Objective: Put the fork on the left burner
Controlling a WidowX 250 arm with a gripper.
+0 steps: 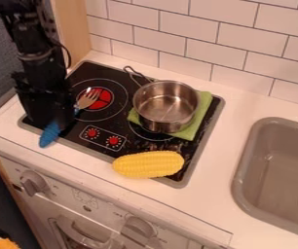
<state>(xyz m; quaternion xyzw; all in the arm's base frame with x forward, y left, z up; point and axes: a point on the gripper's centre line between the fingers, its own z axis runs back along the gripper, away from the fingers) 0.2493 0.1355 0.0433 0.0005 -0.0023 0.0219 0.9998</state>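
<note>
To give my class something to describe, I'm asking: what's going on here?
A black robot arm has its hand down at the middle of a blue-handled fork. The fork's tines are over the left burner, its handle sticking out past the stove's front edge. I can't tell whether the hand grips it. A metal pot sits on a green cloth; yellow corn lies nearer the front.

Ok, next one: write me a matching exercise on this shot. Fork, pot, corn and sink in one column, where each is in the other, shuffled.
1. Fork
2. Pot
3. Corn
4. Sink

A. On the green cloth
B. On the counter's right, beyond the stovetop
C. Tines over the left burner
D. At the stovetop's front edge, near the pot

Pairs: 1-C, 2-A, 3-D, 4-B
</note>
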